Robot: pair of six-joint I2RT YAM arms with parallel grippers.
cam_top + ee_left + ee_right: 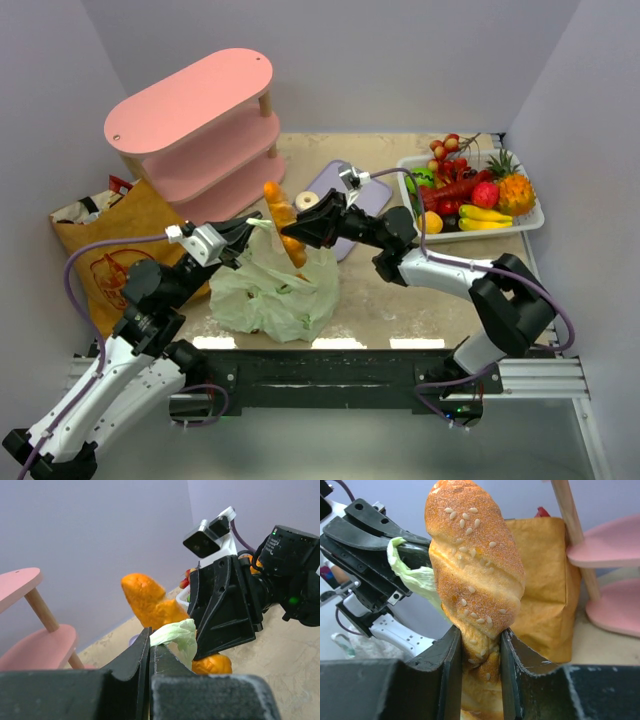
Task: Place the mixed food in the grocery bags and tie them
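The right gripper (477,640) pinches the lower part of the sesame-topped bread loaf (475,565), with both fingers pressed against the crust. It holds the loaf nearly upright over the crumpled pale-green plastic bag (275,295) on the table (400,300). The left gripper (150,642) has its fingers pressed together on a strip of that bag's thin plastic, holding it up just beside the loaf, while the brown paper bag (110,250) stands at the far left.
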